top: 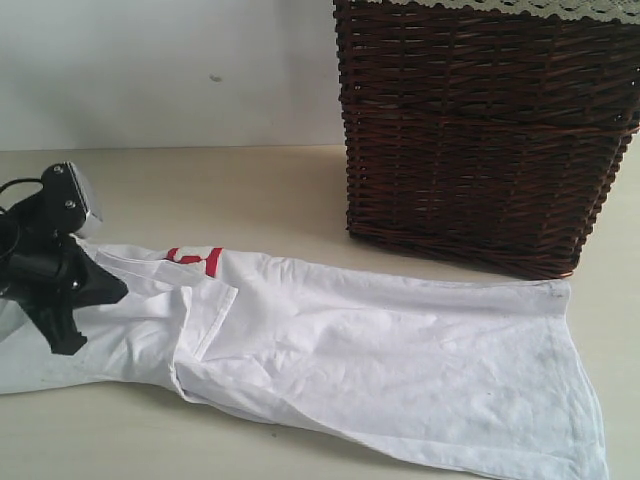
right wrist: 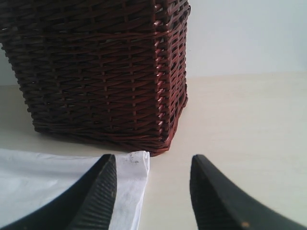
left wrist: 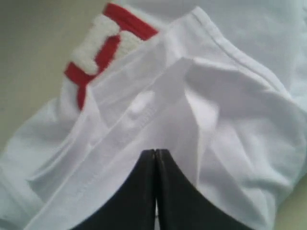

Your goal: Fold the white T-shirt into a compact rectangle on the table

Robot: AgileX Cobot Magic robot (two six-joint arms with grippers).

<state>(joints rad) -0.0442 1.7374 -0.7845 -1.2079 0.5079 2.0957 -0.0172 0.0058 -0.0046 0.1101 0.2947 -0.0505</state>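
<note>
The white T-shirt [top: 380, 350] lies in a long, loosely folded strip across the table [top: 250, 190], with its red-outlined lettering [top: 195, 260] near the left end. My left gripper [top: 118, 290] is at that left end. In the left wrist view its jaws [left wrist: 155, 152] are shut together on a ridge of the T-shirt [left wrist: 230, 120], just below the lettering [left wrist: 103, 45]. My right gripper [right wrist: 153, 165] does not show in the exterior view. It stands part open well above the table [right wrist: 240, 120], and the hem corner of the T-shirt [right wrist: 129, 182] lies beside one finger.
A dark wicker basket [top: 480, 130] with a lace-edged liner stands at the back right, close behind the shirt's right end. It fills the space just ahead of the right gripper, as the basket [right wrist: 96, 72] in the right wrist view. A pale wall runs behind the table.
</note>
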